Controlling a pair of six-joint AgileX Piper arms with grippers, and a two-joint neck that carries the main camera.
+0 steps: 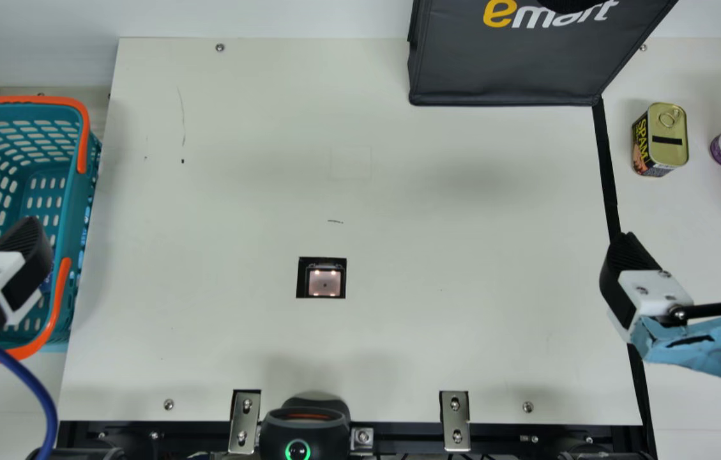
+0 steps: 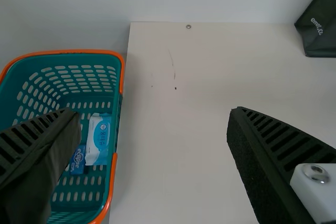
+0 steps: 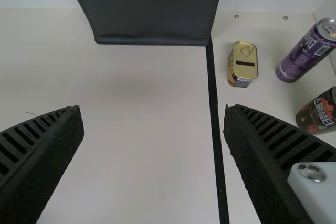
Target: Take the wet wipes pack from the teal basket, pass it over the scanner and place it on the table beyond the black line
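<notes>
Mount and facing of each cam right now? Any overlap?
Left wrist view: on the left wrist, facing down over the teal basket, wet wipes pack inside; open left gripper at the bottom edge.
Right wrist view: on the right wrist, facing down across the black line; open right gripper at the bottom edge.
Main view: on the neck, facing steeply down at the scanner; both grippers at its sides.
Shared: main and left wrist, basket; main and right wrist, line.

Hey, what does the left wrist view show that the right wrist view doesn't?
Left wrist, not right: teal basket, wet wipes pack, small blue pack beside it.
Right wrist, not left: black line, gold-topped tin, purple can, dark can with red print.
Both: cream table, black bag, and each its own open hand: left hand, right hand.
</notes>
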